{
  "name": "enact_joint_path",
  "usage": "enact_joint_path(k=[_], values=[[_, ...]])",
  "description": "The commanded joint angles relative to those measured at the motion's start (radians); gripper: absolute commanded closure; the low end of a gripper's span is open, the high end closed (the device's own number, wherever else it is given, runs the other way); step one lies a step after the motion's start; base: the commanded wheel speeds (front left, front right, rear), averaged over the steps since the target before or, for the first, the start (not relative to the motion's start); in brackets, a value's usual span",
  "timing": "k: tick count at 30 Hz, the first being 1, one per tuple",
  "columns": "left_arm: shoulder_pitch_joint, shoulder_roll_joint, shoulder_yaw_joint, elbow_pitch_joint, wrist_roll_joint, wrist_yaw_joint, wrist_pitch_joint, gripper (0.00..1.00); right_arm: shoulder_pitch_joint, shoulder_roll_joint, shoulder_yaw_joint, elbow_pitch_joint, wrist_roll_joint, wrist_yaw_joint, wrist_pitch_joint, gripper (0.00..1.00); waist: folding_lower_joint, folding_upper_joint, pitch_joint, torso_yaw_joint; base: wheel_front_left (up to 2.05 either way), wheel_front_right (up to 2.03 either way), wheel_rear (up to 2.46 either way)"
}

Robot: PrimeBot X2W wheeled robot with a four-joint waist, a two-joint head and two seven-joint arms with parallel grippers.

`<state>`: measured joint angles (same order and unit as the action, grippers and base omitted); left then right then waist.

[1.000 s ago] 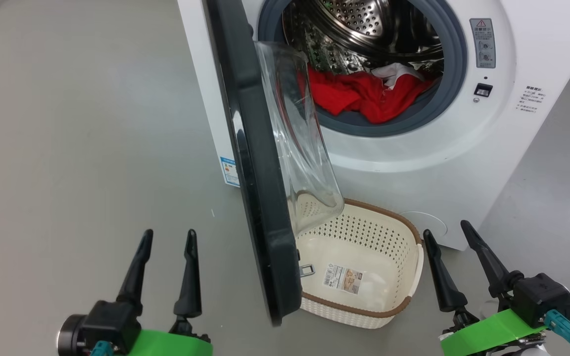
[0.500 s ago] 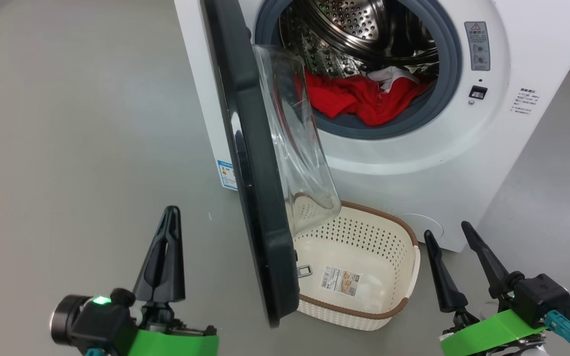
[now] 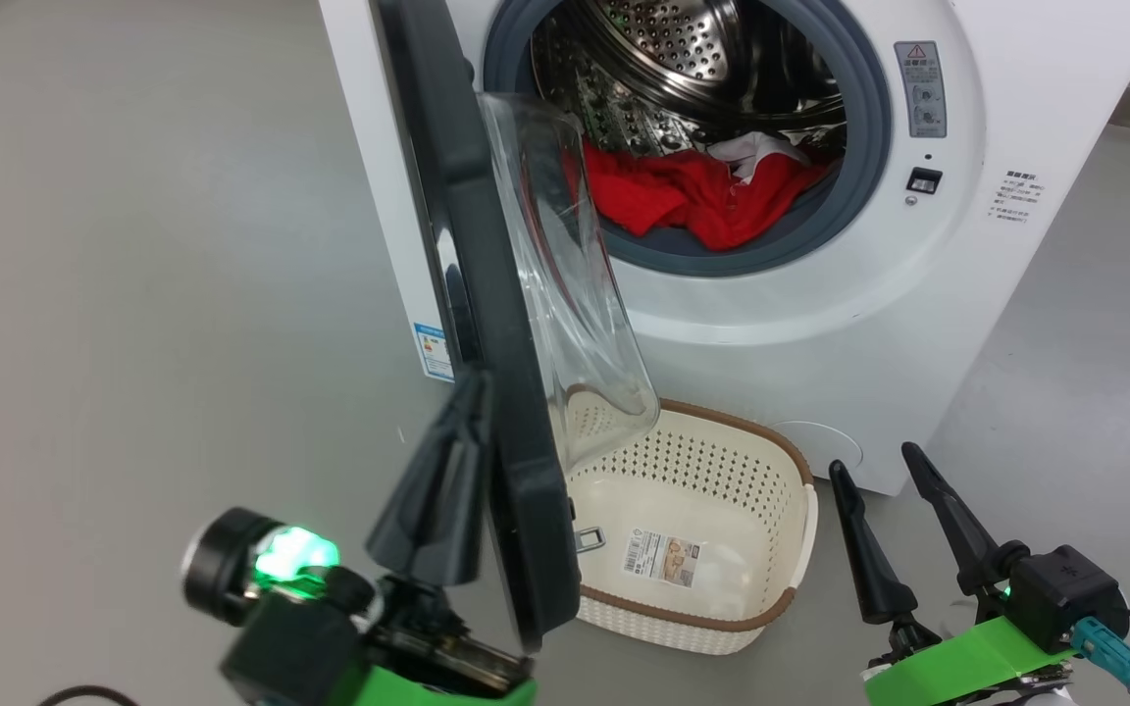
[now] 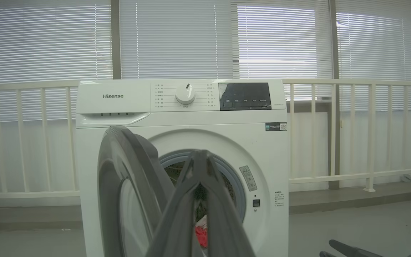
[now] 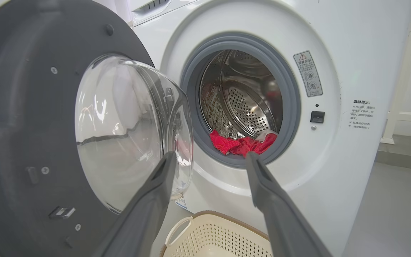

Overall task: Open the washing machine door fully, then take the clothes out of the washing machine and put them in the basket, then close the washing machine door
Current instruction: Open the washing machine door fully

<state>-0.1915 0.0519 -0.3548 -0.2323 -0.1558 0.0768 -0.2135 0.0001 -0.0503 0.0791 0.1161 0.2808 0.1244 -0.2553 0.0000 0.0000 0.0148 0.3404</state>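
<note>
The washing machine (image 3: 820,324) stands ahead with its door (image 3: 487,343) half open and edge-on, its glass bowl hanging over the basket (image 3: 737,422). The red clothes (image 3: 683,191) lie at the front of the steel drum. The cream basket sits empty on the floor below the opening. My left gripper (image 3: 475,382) is shut on nothing, its tip by the outer face of the door's black rim; I cannot tell if it touches. In the left wrist view the joined fingers (image 4: 205,200) point at the drum opening. My right gripper (image 3: 871,459) stands open to the right of the basket.
Grey floor spreads to the left and right of the machine. The left wrist view shows a white railing (image 4: 351,135) and blinds behind the machine. In the right wrist view my right gripper (image 5: 211,157) faces the clothes (image 5: 241,144), with the basket (image 5: 219,232) below.
My left gripper has shut and moved forward and to the right, up to the door's outer face. The head view has shifted a little. The right gripper has stayed put.
</note>
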Motion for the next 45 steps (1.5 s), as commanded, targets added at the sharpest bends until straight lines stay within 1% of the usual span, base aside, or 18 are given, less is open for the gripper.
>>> enact_joint_path(k=[1, 7, 12, 17, 20, 23, 28, 33, 40, 45], values=[[-0.038, 0.005, 0.02, -0.032, 0.009, -0.009, 0.008, 1.0, -0.027, 0.0, 0.025, -0.023, 0.006, 0.006, -0.006, 0.0, 0.0, 0.0, 0.0, -0.002, 0.0, 0.0, 0.0], [-0.046, 0.002, -0.076, -0.023, 0.0, -0.024, 0.07, 1.0, -0.029, 0.0, 0.029, -0.02, 0.012, 0.006, -0.006, 0.0, 0.0, 0.0, -0.003, -0.013, 0.0, 0.0, 0.0], [-0.038, 0.001, -0.13, 0.016, -0.02, -0.025, 0.142, 1.0, -0.031, 0.0, 0.032, -0.021, 0.013, 0.006, -0.006, 0.0, 0.0, 0.0, 0.004, -0.02, 0.0, 0.0, 0.0], [-0.038, 0.0, -0.166, 0.091, -0.038, -0.003, 0.217, 1.0, -0.033, 0.0, 0.038, -0.016, 0.015, 0.006, -0.006, 0.0, 0.0, 0.0, 0.011, -0.026, 0.0, 0.0, 0.0], [-0.049, 0.0, -0.179, 0.134, -0.042, 0.011, 0.237, 1.0, -0.036, 0.0, 0.042, -0.01, 0.016, 0.006, -0.006, 0.0, 0.0, 0.0, 0.011, -0.031, 0.0, 0.0, 0.0], [-0.069, -0.001, -0.195, 0.178, -0.03, 0.019, 0.234, 1.0, -0.039, 0.0, 0.049, -0.004, 0.019, 0.006, -0.006, 0.0, 0.0, 0.0, 0.009, -0.038, 0.0, 0.0, 0.0], [-0.086, 0.007, -0.189, 0.266, -0.005, 0.04, 0.206, 1.0, -0.041, 0.0, 0.059, -0.002, 0.026, 0.006, -0.006, 0.0, 0.0, 0.0, 0.01, -0.05, 0.0, 0.0, 0.0], [-0.098, 0.015, -0.162, 0.321, -0.001, 0.065, 0.168, 1.0, -0.032, 0.0, 0.057, 0.002, 0.03, 0.006, -0.006, 0.0, 0.0, 0.0, 0.008, -0.046, 0.0, 0.0, 0.0], [-0.108, 0.034, -0.121, 0.349, -0.005, 0.1, 0.154, 1.0, -0.032, 0.0, 0.058, 0.005, 0.031, 0.006, -0.006, 0.0, 0.0, 0.0, 0.015, -0.021, 0.0, 0.0, 0.0], [-0.104, 0.043, -0.101, 0.338, -0.023, 0.104, 0.147, 1.0, -0.031, 0.0, 0.056, 0.003, 0.032, 0.006, -0.006, 0.0, 0.0, 0.0, 0.019, 0.002, 0.0, 0.0, 0.0]])
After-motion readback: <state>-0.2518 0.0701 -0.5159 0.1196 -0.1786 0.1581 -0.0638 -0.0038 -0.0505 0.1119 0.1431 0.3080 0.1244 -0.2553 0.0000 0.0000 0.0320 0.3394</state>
